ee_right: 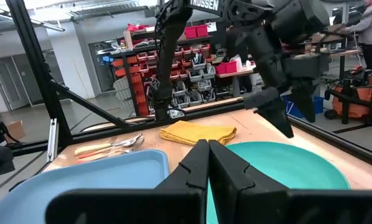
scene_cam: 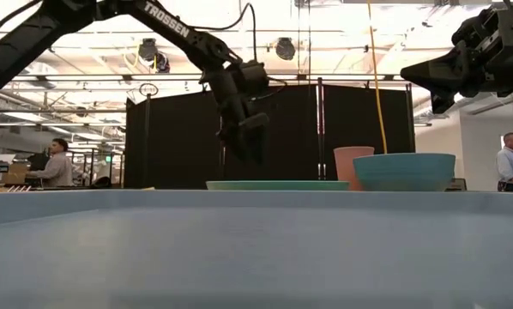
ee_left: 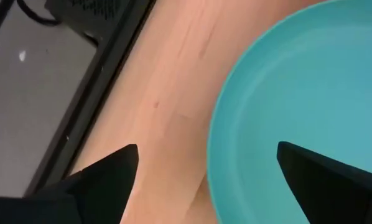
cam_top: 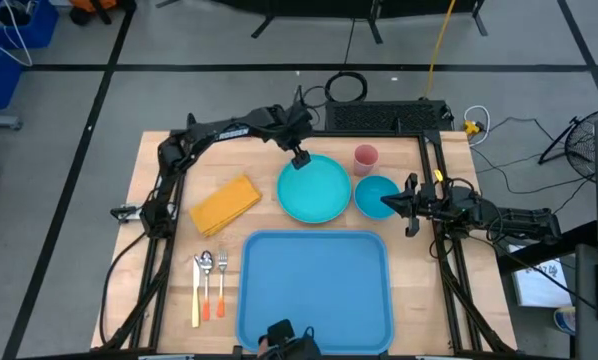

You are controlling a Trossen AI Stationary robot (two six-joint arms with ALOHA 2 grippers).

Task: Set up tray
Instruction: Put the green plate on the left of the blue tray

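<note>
Tray (cam_top: 316, 285) lies at the bottom centre of the high view, bare. Above it, the left gripper (cam_top: 301, 158) hovers with fingers apart over the plate's (cam_top: 314, 188) upper-left rim. Right gripper (cam_top: 411, 205), fingers together, waits right of the bowl (cam_top: 376, 195).

My matt black fingers (ee_left: 105, 180) hang over pale, smooth wood table (cam_top: 169, 250). Tray (cam_top: 315, 285) and plate (cam_top: 314, 190) look smooth plastic; yellow napkin (cam_top: 224, 203) looks cloth.

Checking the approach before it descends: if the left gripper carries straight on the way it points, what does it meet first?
Probably the turquoise plate's far rim: the left gripper points down with open fingers straddling that edge, one finger over the wooden table. Height above it is unclear.
</note>
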